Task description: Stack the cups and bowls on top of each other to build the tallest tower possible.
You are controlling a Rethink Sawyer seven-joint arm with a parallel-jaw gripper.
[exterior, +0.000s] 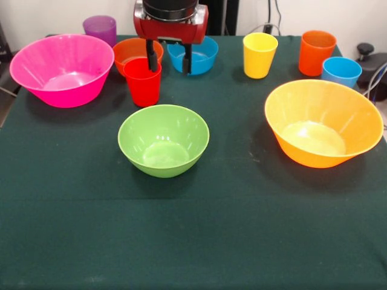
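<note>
- Ten pieces stand upright, mouths up, none stacked, on the green tabletop (193, 241).
- Red cup (143, 84) upper left of centre, axis vertical.
- Gripper (170, 62) at top centre: fingers spread, one finger (152, 60) at the red cup's rim, the other beside the blue bowl (196, 57).
- Green bowl (163, 140) centre, pink bowl (60, 69) upper left, yellow-orange bowl (323, 124) right.
- Yellow cup (259, 55), orange cup (316, 53), light blue cup (341, 71) upper right; purple cup (100, 29), small orange bowl (130, 49) upper left.

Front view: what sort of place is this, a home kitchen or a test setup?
Most likely a lab or robot test bench, not a kitchen. A table under dark green cloth holds only bright plastic cups and bowls, a red and black robot hand hangs over the red cup, and cables trail at the edge.
</note>
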